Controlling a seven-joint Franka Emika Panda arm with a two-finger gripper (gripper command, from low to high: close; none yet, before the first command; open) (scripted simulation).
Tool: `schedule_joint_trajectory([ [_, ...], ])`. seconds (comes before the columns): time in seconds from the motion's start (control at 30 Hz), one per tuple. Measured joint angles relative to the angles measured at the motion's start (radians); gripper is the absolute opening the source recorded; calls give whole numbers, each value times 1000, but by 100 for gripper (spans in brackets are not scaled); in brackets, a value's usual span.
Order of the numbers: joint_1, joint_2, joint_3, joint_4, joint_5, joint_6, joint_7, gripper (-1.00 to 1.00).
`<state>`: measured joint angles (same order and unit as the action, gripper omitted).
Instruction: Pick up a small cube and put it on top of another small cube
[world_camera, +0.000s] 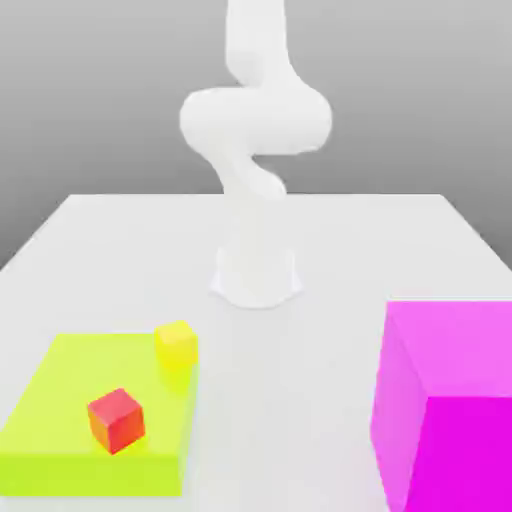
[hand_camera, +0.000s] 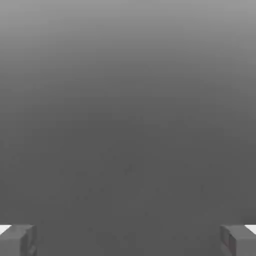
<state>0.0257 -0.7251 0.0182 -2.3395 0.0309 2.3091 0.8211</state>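
Jaws spread wide, fingertips (hand_camera: 17, 240) grey, blocky

The end effector (hand_camera: 128, 240) hangs with its two grey fingertips (hand_camera: 17, 240) set wide apart at opposite edges of the frame, nothing between them, against a plain grey backdrop shading from lighter to darker.

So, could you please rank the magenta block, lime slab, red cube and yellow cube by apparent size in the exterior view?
1. magenta block, cropped
2. lime slab
3. red cube, sits nearer
4. yellow cube.
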Motion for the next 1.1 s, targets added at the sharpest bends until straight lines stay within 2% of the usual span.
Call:
schedule_joint_trajectory([
  [0.27,109,285,88,-150,101,-28,59,0],
  [0.47,180,504,179,-264,131,-44,140,0],
  [0.73,254,736,258,-394,14,238,514,0],
  [0.93,275,791,227,-435,-82,496,787,0],
  [1.1,323,896,156,-428,-166,625,934,0],
])
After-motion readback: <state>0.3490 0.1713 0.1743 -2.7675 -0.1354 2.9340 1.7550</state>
